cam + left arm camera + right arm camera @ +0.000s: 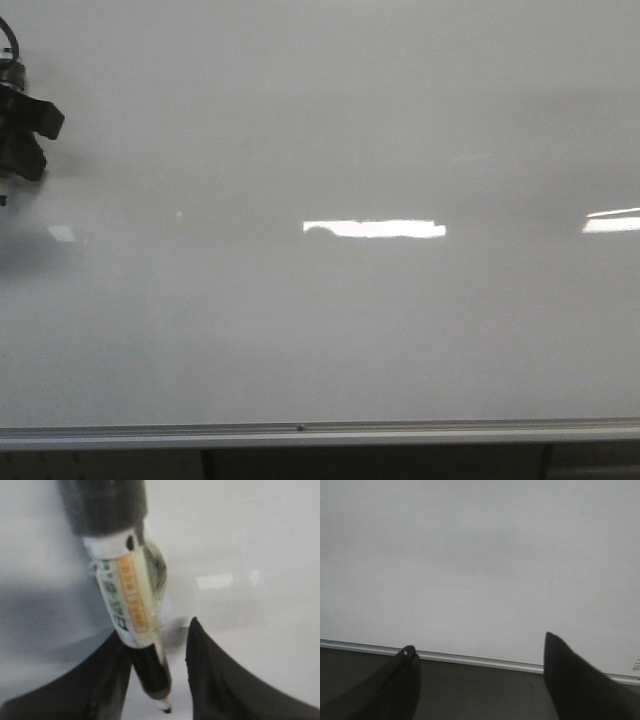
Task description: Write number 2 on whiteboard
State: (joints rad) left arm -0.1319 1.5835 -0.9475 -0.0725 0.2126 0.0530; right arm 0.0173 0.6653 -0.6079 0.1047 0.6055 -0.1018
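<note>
Left gripper (160, 680) clenched on marker (131, 605), fingers (220, 680) either side of barrel, tip past fingertips, pointing at whiteboard (320, 330). In front view, left gripper (25, 130) at board's left edge, board spreading away to its right. Right gripper (480, 675) released, jaws wide apart, nothing between; board (480, 555) ahead of it, rail (470, 658) just beyond fingertips. No 2 visible on board.
</note>
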